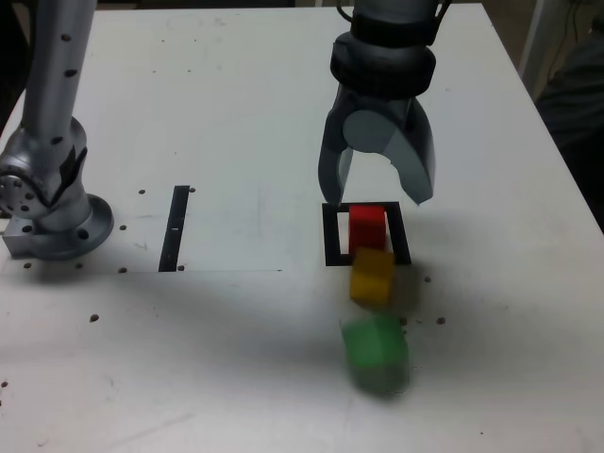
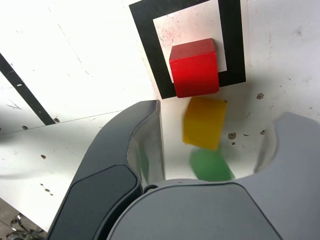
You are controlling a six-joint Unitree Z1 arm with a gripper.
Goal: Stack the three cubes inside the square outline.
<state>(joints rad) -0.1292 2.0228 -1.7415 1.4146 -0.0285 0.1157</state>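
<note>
1. Exterior view: my gripper [image 1: 377, 193] hangs spread wide and empty above the square outline [image 1: 331, 236]. The red cube [image 1: 368, 226] sits inside it; the yellow cube [image 1: 372, 275] and blurred green cube [image 1: 376, 353] lie outside, nearer the camera.
2. Wrist view: between my parted fingers [image 2: 125, 145], red cube [image 2: 194, 68] overlaps the outline's [image 2: 146, 45] border, yellow [image 2: 204, 123] and green [image 2: 210, 165] nearer the fingers.

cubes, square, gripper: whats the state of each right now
red cube: upright, resting inside the square outline, nothing on top.
yellow cube: blurred, tilted, off the red cube, at the outline's near edge.
green cube: blurred, outside the outline, nearer the camera in the exterior view.
square outline: flat on the table, holds only the red cube.
gripper: open, empty, above the red cube.
</note>
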